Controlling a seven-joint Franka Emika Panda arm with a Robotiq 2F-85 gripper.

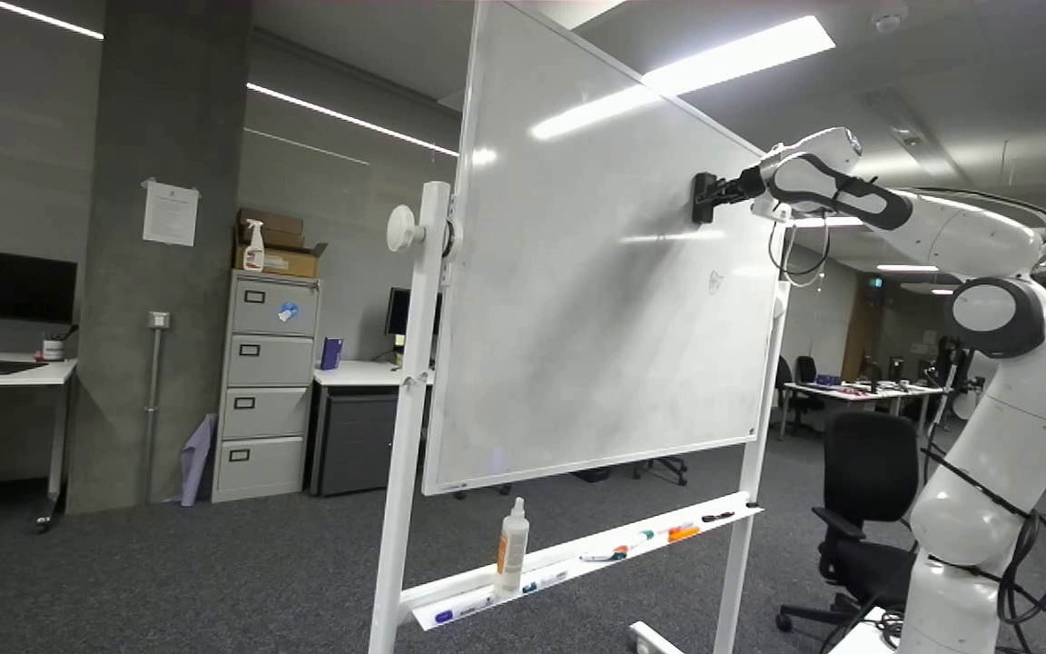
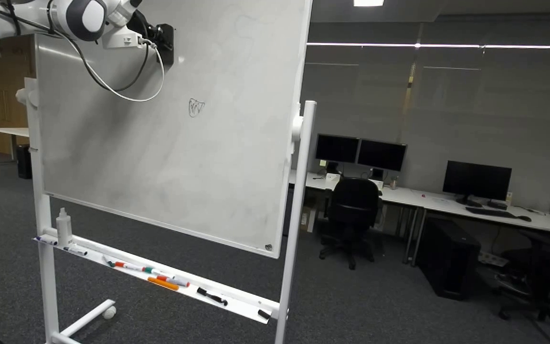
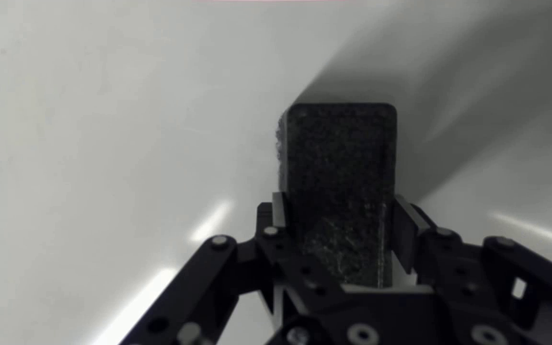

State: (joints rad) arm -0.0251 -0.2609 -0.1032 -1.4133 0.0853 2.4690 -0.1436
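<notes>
In an exterior view, my claw point(image 1: 717, 191) grips a black eraser point(image 1: 701, 205), seemingly against the whiteboard point(image 1: 568, 354). In an exterior view, it sits left of a scribble point(image 2: 195, 108). In the wrist view I pinch its long sides; I judge it light, stiff-backed, best held mid-length.

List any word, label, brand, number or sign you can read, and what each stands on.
No text can be read.
Paper on the pillar: print too small.
White bottle below the whiteboard: label blurred.
Spray bottle: label too small.
Blue sticker: nothing legible.
Blue-capped marker: lettering blurred.
Scribble on the whiteboard: no clear word.
Black block in the gripper: no lettering visible.
</notes>
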